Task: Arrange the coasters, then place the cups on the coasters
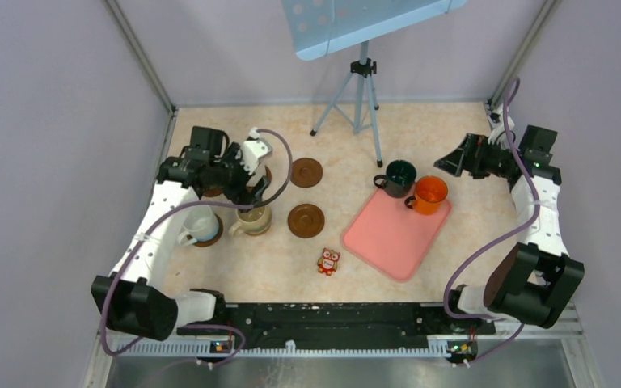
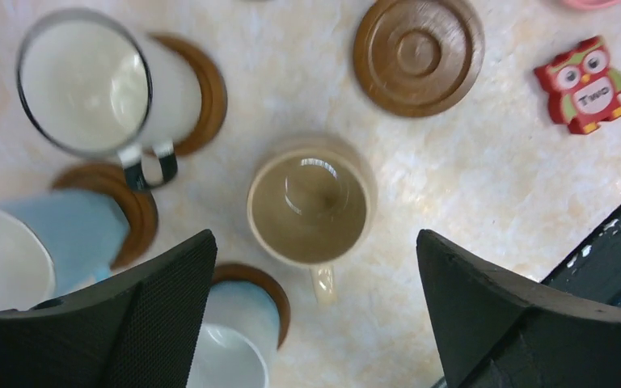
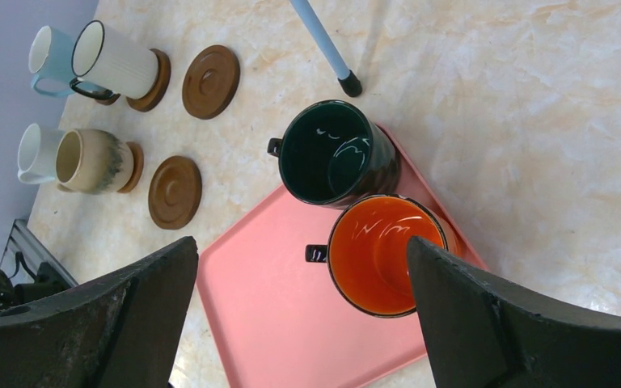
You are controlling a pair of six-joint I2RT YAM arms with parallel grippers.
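My left gripper is open, its fingers wide apart above the beige cup, which stands free on a coaster. Around it, a white ribbed cup, a light blue cup and a pale cup each sit on a brown coaster. Two coasters lie bare. The dark green cup and orange cup stand on the pink tray. My right gripper hangs open beside the tray, holding nothing.
A red owl figure lies near the front, between the coasters and the tray. A tripod stands at the back centre, one leg's foot close to the green cup. Walls close in both sides.
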